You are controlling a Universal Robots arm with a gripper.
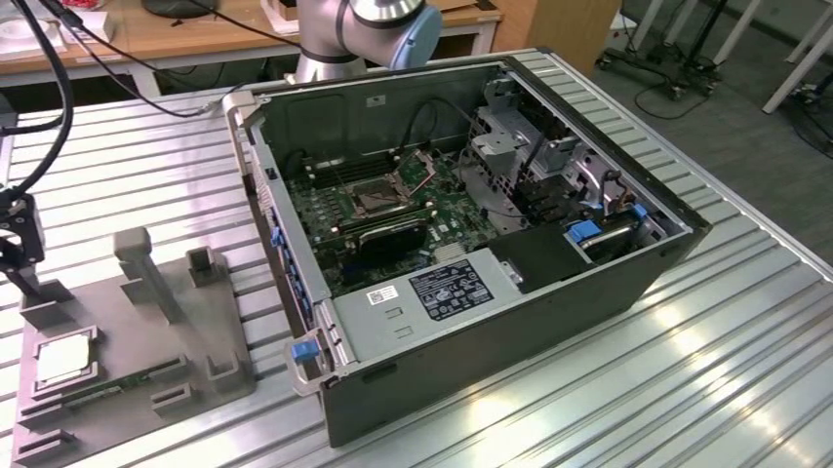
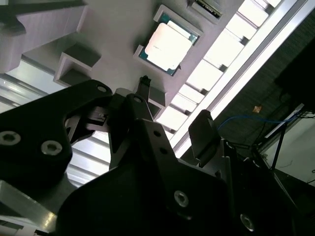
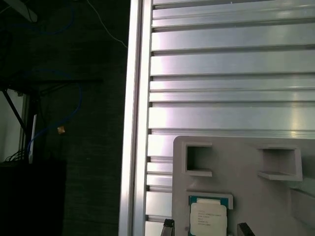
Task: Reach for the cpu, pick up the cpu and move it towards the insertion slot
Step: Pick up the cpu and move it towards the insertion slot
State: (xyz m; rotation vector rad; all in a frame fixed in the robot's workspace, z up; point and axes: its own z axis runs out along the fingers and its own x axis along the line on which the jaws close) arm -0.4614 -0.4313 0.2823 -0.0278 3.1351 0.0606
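Two fingers (image 2: pixel 204 130) stand spread, nothing between them: gripper (image 2: pixel 173 105) released and empty. The cpu (image 2: pixel 167 46) lies flat, pale top up, in its square recess on the plate (image 1: pixel 131 341), at the plate's side nearest the surface's edge rail. In the second wrist view it sits straight out beyond the fingertips, roughly on the line running between them, with bare plate showing in the gap; the fingers read as above it and not touching. In the first wrist view both tips show just off two opposite sides of the chip, one to each side, so the opening looks wider than the cpu and already about centred over it. The chip is near square, so no long axis to speak of; its edges look roughly squared to the fingers, though I cannot tell exactly. Judgement: the reach is about lined up sideways, and what separates fingers from chip is mainly height over the plate. In the exterior view the slot (image 1: pixel 374 200) lies inside the open case (image 1: pixel 547 292), well apart from the plate, off to the exterior view's right of it. Plate and case both rest on the ribbed surface (image 1: pixel 156 166). One arm only, so no question of which is nearer.
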